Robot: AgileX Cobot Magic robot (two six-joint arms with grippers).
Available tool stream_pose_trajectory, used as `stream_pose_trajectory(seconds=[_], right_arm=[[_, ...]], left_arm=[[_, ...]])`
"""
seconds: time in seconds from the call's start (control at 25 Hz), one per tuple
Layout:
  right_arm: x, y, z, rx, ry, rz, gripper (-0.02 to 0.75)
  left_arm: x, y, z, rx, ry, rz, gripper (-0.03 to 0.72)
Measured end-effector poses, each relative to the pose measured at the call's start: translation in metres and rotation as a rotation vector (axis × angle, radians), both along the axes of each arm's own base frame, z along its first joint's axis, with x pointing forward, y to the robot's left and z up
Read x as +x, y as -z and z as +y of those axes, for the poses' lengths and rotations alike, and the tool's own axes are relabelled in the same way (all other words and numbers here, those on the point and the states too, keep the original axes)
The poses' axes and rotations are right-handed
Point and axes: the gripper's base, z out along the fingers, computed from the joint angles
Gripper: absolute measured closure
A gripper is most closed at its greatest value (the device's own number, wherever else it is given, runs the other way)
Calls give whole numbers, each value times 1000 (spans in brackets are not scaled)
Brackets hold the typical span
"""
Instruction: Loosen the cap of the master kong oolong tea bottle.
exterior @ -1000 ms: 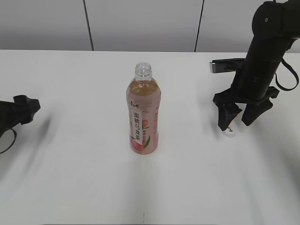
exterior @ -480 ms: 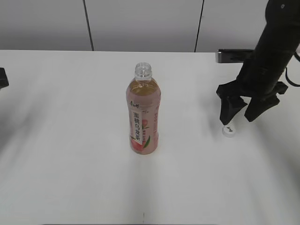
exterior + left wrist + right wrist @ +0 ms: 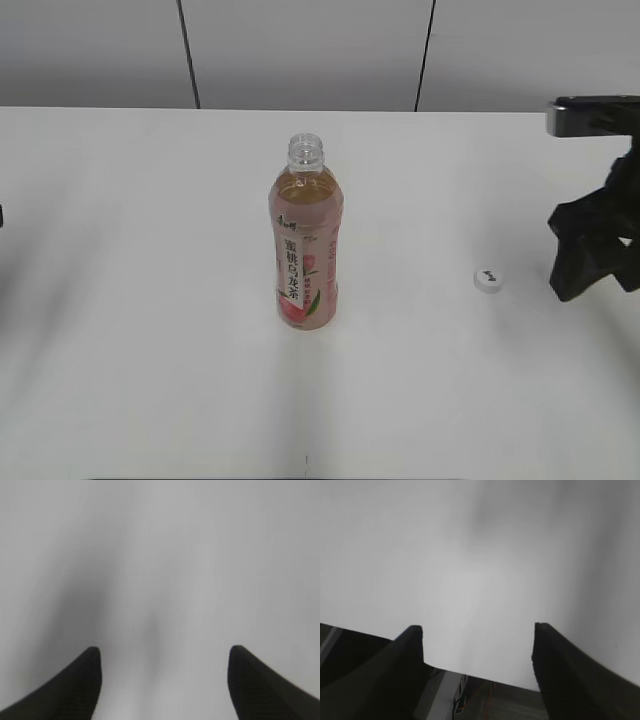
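Mid-frame, the master kong oolong tea bottle (image 3: 306,250) stands uncapped, pink label showing Chinese characters; the cap (image 3: 488,281) lies right of it. The right gripper (image 3: 598,270) and the left gripper (image 3: 162,680) are both spread, holding nothing.

The master kong oolong tea bottle (image 3: 305,247) is showing amber tea in clear plastic, with a pink peach-printed label and a white strip of dark characters. The cap (image 3: 488,281) is showing white with a tiny dark mark. The table (image 3: 150,300) is looking plain white.

Clear glossy plastic bottle (image 3: 306,243) w/ printed label, white plastic cap (image 3: 488,281), table (image 3: 150,380) smooth, prob. matt.
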Motion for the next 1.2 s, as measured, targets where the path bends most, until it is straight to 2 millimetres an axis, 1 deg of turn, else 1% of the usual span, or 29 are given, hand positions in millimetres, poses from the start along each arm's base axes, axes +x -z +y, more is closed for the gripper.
stream_pose_trajectory(seconds=[0.12,0.24,0.28,0.36,0.48,0.6,0.68,0.76,0.8,1.0,1.2], right_arm=[[-29,-13,-7,3,0,-41,225],[-59,-28,-15,3,7,-107,225],[-68,-33,-18,2,15,-138,225],[-85,-41,-25,-16,29,-192,225],[-107,-49,-35,-56,63,-253,225],[-132,-51,-45,-85,94,-291,225],[-149,-48,-52,-111,123,-316,225],[-170,-49,-61,-137,158,-390,225],[-177,-47,-64,-149,169,-407,225],[-208,-43,-72,-118,196,-497,225],[-230,-48,-75,-59,213,-613,225]], left_arm=[[-21,-24,-4,4,57,-61,214],[-48,-50,-5,46,94,-160,218],[-57,-56,-6,54,102,-176,219],[-80,-69,-6,85,122,-221,220],[-104,-71,-5,135,151,-183,222],[-124,-73,-5,154,165,-164,226],[-137,-75,-5,165,170,-169,226],[-150,-75,-4,194,171,-169,226],[-156,-76,-3,210,169,-179,226],[-178,-79,-3,237,161,-244,226],[-192,-68,-1,265,153,-250,227]])
